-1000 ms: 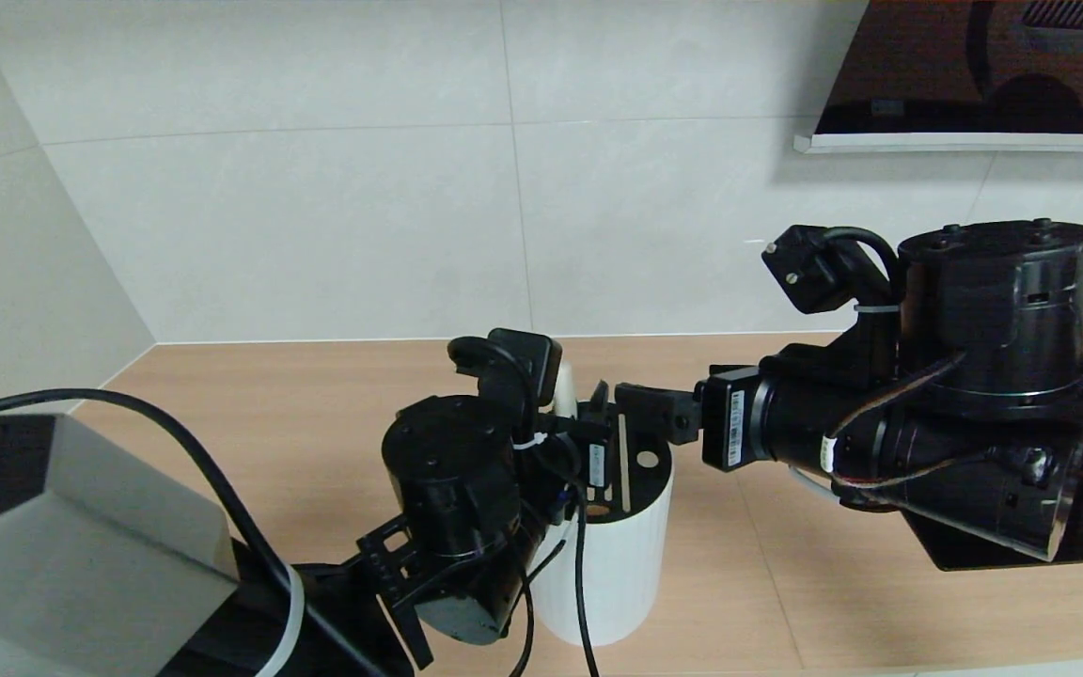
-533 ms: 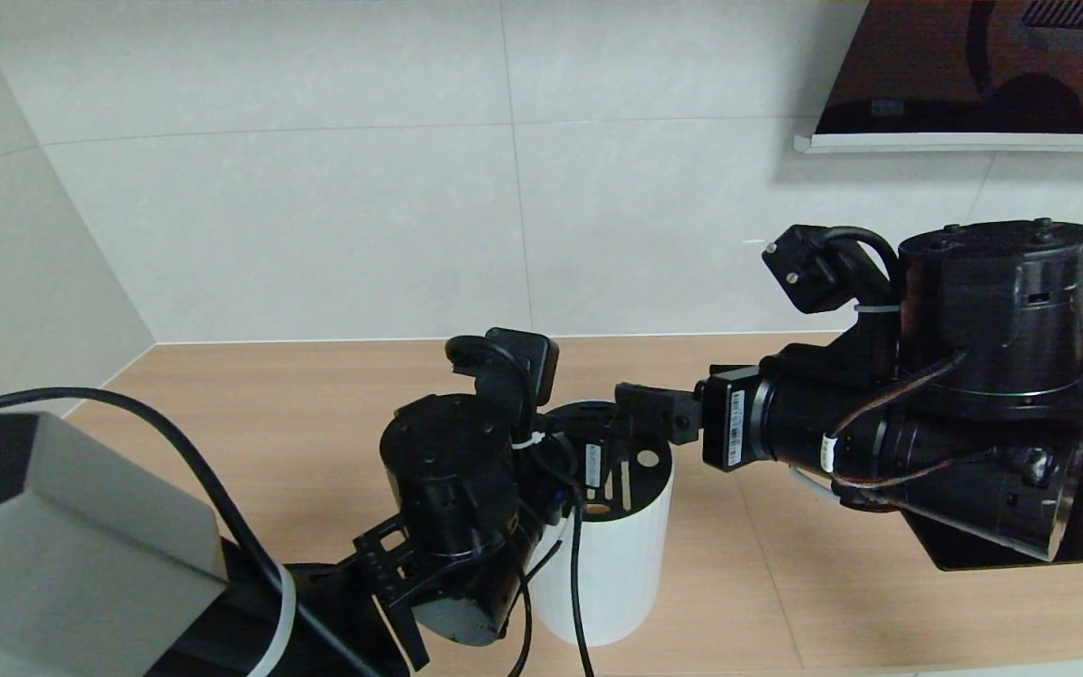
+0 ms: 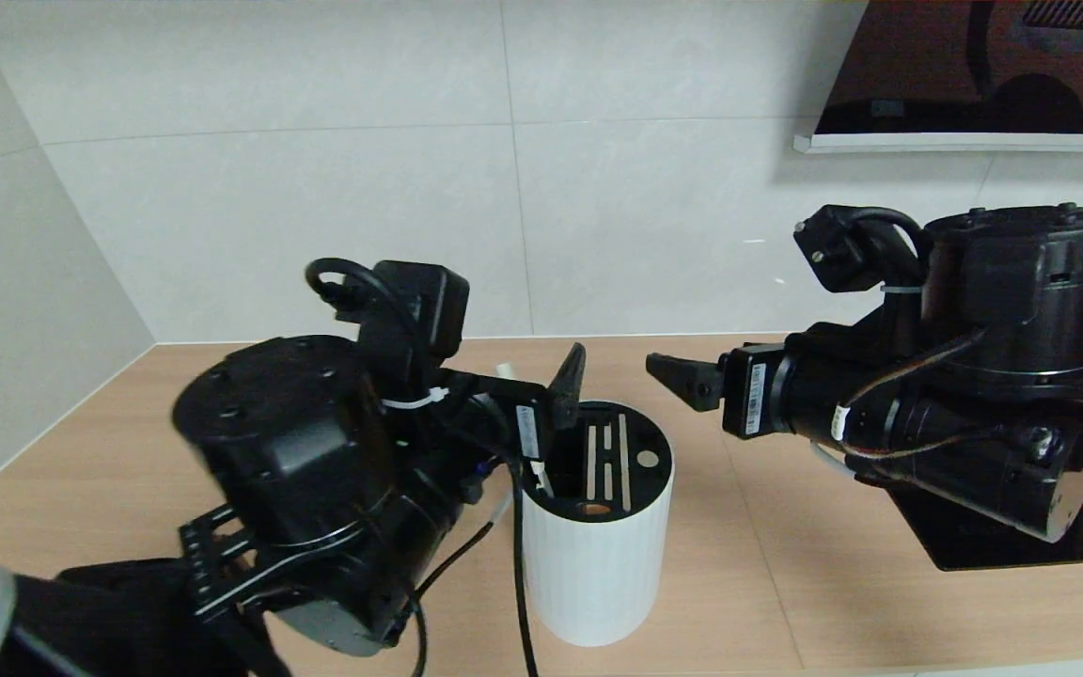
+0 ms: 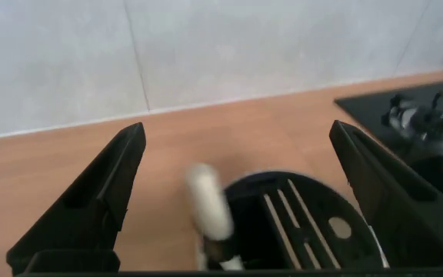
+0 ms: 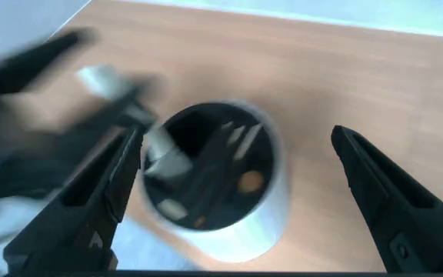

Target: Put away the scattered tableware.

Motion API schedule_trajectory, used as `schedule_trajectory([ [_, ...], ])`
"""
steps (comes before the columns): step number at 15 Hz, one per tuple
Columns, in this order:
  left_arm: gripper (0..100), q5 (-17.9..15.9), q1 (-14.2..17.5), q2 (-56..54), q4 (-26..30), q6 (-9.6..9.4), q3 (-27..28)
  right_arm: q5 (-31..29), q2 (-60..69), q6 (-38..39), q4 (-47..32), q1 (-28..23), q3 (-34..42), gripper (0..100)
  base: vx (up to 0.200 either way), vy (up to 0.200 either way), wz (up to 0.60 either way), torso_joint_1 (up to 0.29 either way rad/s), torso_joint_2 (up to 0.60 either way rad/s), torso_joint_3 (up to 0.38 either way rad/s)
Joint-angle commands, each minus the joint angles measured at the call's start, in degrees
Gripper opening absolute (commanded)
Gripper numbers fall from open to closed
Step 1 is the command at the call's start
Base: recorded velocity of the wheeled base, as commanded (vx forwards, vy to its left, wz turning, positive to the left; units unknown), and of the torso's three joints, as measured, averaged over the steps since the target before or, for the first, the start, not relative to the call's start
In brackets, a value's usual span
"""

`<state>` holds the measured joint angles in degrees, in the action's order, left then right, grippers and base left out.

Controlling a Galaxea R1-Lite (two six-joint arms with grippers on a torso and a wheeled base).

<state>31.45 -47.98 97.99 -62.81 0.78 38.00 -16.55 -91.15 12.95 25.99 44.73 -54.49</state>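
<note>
A white ribbed utensil holder (image 3: 596,564) with a black slotted top stands on the wooden counter (image 3: 786,583). A white-handled utensil (image 4: 210,209) stands in its left opening, leaning toward my left gripper. My left gripper (image 3: 546,381) hangs just above and left of the holder's rim. It is open, and the handle sits between its spread fingers (image 4: 91,208) without touching them. My right gripper (image 3: 671,371) is open and empty, hovering above and right of the holder (image 5: 221,192). It looks down on the white handle (image 5: 164,154).
A black cooktop (image 3: 965,550) lies on the counter to the right, under my right arm. A dark range hood (image 3: 974,75) hangs at the upper right. Tiled walls close the back and left; the counter's front edge runs along the bottom.
The white utensil went down into the holder and my left gripper let it go, then drew back, up and to the left. My right gripper backed off slightly to the right.
</note>
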Motion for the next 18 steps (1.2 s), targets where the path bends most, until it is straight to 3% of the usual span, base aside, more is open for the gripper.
schedule_trajectory([
  [1, 100, -2.9, 1.8, -10.4, 2.7, 0.01, -4.5, -2.5, 1.1, -1.0, 2.0, -2.5, 0.3, 100, 0.0, 0.0, 0.0, 0.0, 0.0, 0.0],
  [4, 100, -3.1, 5.6, -15.6, 2.7, 0.1, -4.7, -4.5, 4.7, -1.1, 4.9, -4.5, 2.8, 100, 0.0, 0.0, 0.0, 0.0, 0.0, 0.0],
  [5, 100, -3.2, 9.7, -18.9, 2.8, 0.27, -6.2, -4.6, 9.0, -2.8, 5.3, -5.7, 5.8, 100, 0.0, 0.0, 0.0, 0.0, 0.0, 0.0],
  [8, 100, -3.4, 12.7, -29.0, 4.5, -0.08, -9.3, -4.5, 23.2, -6.4, 5.4, -12.2, 12.5, 100, 0.0, 0.0, 0.0, 0.0, 0.0, 0.0],
  [9, 100, -3.4, 15.5, -33.6, 7.2, -0.78, -10.8, -4.5, 28.8, -6.6, 4.9, -14.5, 14.5, 100, 0.0, 0.0, 0.0, 0.0, 0.0, 0.0],
  [11, 100, -3.6, 19.6, -44.7, 13.7, -4.12, -14.6, -4.5, 39.3, -7.8, 2.7, -17.7, 17.0, 100, 0.0, 0.0, 0.0, 0.0, 0.0, 0.0],
  [12, 100, -3.6, 21.7, -50.0, 17.5, -4.91, -15.9, -4.5, 44.1, -8.6, -0.4, -20.6, 17.7, 100, 0.0, 0.0, 0.0, 0.0, 0.0, 0.0],
  [15, 100, -4.5, 30.1, -68.9, 34.4, -5.09, -17.1, -3.6, 62.4, -9.3, -17.1, -29.5, 18.2, 100, 0.0, 0.0, 0.0, 0.0, 0.0, 0.0],
  [17, 100, -9.2, 34.6, -82.1, 48.1, -5.79, -16.7, -3.4, 74.9, -10.4, -30.4, -31.9, 18.3, 100, 0.0, 0.0, 0.0, 0.0, 0.0, 0.0],
  [18, 100, -10.0, 35.4, -84.7, 51.1, -6.14, -16.5, -3.4, 77.3, -10.9, -32.9, -32.1, 18.4, 100, 0.0, 0.0, 0.0, 0.0, 0.0, 0.0],
])
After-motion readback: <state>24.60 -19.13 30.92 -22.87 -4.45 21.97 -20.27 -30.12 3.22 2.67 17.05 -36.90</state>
